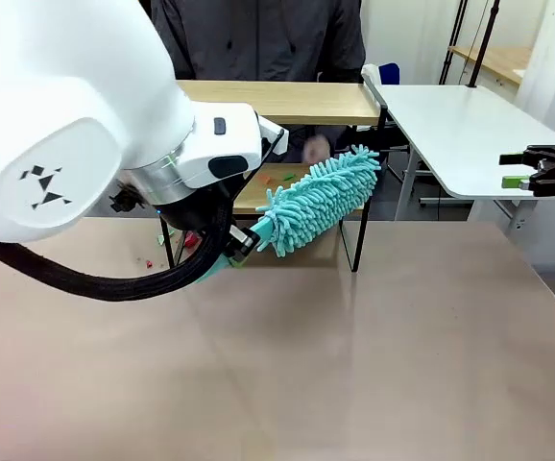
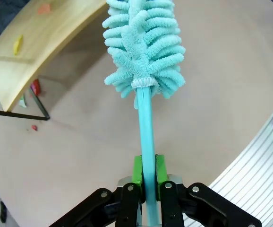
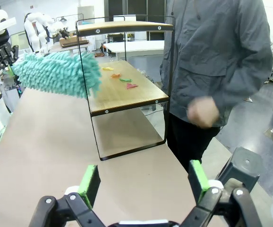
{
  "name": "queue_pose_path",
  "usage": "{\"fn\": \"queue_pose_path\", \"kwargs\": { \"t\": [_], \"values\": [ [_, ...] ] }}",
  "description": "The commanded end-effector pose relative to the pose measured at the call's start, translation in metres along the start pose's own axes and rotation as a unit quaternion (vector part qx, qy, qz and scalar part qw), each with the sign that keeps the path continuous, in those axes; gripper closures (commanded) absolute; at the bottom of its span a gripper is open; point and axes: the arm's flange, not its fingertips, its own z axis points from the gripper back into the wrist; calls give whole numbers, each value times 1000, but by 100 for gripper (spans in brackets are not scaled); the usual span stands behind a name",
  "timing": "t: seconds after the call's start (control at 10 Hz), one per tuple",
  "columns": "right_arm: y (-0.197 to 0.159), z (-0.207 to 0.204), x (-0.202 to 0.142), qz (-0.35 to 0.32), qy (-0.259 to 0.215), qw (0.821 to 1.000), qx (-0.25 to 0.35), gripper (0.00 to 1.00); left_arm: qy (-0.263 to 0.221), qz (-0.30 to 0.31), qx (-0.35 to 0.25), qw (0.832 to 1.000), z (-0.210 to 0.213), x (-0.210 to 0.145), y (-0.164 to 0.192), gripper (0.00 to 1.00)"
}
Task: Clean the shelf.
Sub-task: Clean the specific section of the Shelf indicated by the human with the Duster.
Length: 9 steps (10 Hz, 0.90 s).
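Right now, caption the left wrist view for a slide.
Left tool shut on teal duster, head near the scrap-strewn shelf.

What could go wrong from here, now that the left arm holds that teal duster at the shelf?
1. The left gripper pinches only the thin handle, so the fluffy duster head may twist or slip when pressed against the shelf.
2. Swept coloured scraps could scatter off the lower board toward the person's hand near the shelf.

shelf [image 1: 297, 101] half hidden (behind left arm [image 1: 66, 125]), person's hand [image 3: 202, 112] blurred
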Motion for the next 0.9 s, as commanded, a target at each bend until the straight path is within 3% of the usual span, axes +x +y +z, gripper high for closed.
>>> {"fn": "queue_pose_path", "kwargs": {
  "t": [0.0, 0.4, 0.8],
  "values": [
    [1, -1, 2, 2, 1, 1000, 0, 0, -18, 56, 32, 998, -19, 33, -17, 87],
    [1, -1, 2, 2, 1, 1000, 0, 0, -53, 136, 39, 989, -65, 82, -21, 87],
    [1, -1, 2, 2, 1, 1000, 0, 0, -56, 189, 43, 979, -104, 124, -22, 87]
  ]
}}
